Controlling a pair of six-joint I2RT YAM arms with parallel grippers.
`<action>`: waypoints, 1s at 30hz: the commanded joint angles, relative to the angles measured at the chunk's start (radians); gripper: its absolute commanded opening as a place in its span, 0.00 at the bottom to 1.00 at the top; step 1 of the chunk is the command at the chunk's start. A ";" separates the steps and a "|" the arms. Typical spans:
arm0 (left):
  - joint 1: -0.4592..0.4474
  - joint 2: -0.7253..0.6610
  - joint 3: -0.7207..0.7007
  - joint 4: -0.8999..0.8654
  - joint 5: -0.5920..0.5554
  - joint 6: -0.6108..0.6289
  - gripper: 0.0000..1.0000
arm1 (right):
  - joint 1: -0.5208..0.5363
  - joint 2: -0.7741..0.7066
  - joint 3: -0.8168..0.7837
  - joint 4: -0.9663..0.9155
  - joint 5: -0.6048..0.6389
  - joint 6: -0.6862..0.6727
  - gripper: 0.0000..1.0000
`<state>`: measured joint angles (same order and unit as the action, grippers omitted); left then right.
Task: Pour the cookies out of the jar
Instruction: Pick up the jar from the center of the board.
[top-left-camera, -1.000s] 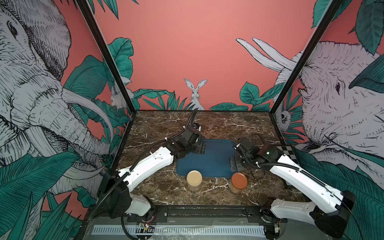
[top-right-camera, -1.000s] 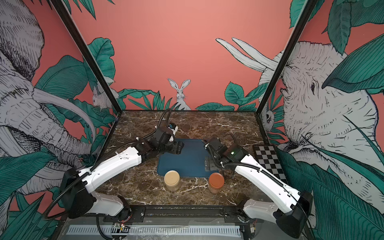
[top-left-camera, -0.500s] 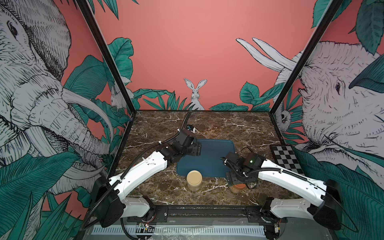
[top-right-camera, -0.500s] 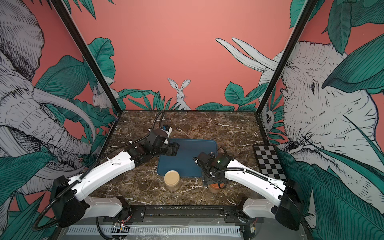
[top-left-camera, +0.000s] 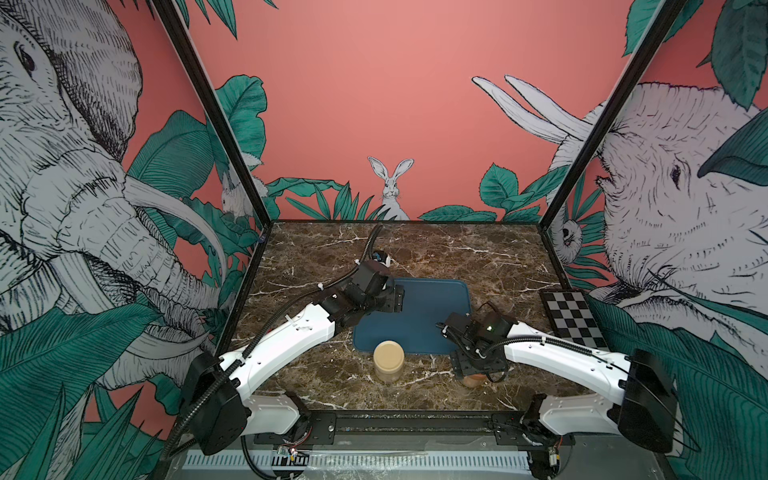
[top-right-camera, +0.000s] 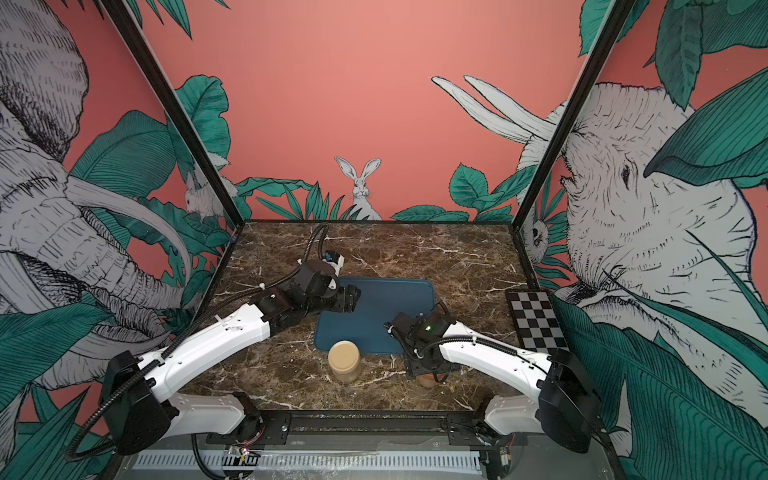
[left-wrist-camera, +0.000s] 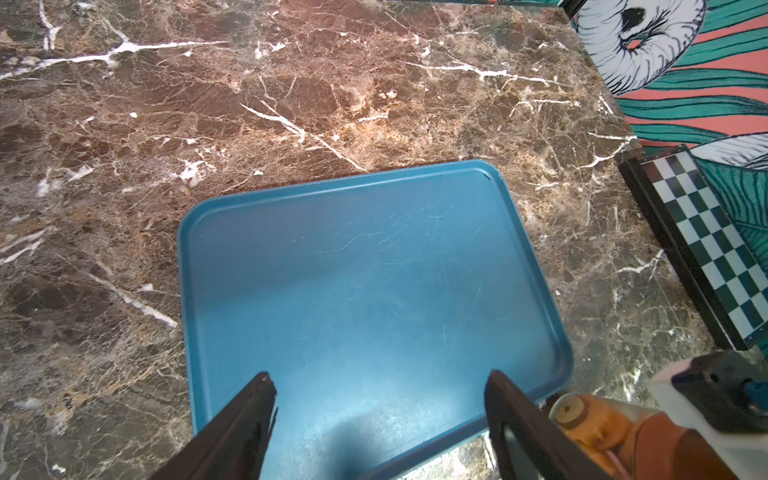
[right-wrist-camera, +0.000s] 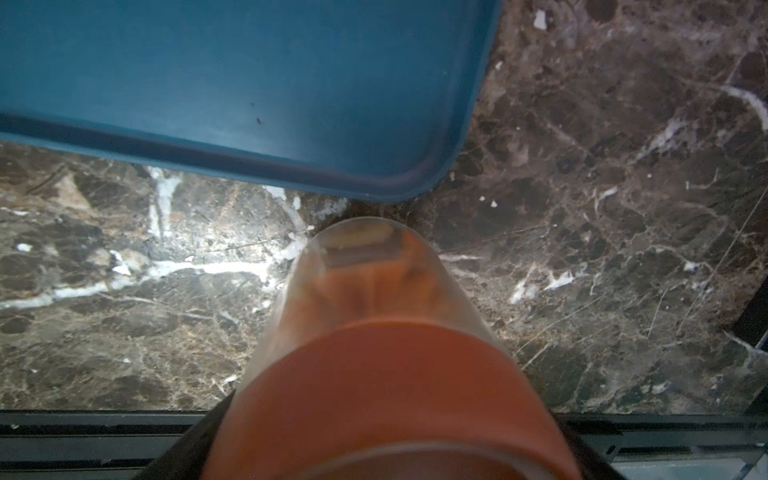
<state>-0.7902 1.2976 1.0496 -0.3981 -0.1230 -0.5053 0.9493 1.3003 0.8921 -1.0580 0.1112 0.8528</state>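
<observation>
**Closing on the red-lidded jar (right-wrist-camera: 386, 386)**

By the front edge of the worktop (top-left-camera: 415, 249), the right gripper (top-left-camera: 478, 366) is closing on that jar, just off the near right corner of the blue tray (left-wrist-camera: 374, 270). The cookies (left-wrist-camera: 582, 428) are inside. The left wrist view shows orange rings through the clear wall, which the gripper hides in both top views. A tan-lidded jar (top-left-camera: 388, 356) stands to its left, contents unclear. Farther back, the left gripper (left-wrist-camera: 380, 376) hangs wide open over the tray's left edge.

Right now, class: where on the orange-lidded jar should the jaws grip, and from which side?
Probably grip the orange-lidded jar by its round lid, jaws across it, from straight above: it stands upright on the marble table, just off the blue tray, with the lid uppermost.
</observation>
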 joint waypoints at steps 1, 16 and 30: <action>0.000 0.002 0.007 0.006 -0.001 -0.015 0.82 | 0.004 0.009 -0.002 -0.017 0.009 0.019 0.85; 0.009 0.022 0.070 0.004 0.012 0.035 0.99 | 0.014 -0.177 0.189 -0.178 -0.067 -0.032 0.00; 0.187 -0.032 -0.101 0.570 0.643 0.169 0.94 | -0.221 0.068 0.709 0.034 -0.143 -0.225 0.00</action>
<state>-0.5957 1.3022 0.9855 -0.0048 0.3199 -0.4088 0.7757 1.3457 1.5116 -1.1244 0.0380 0.6762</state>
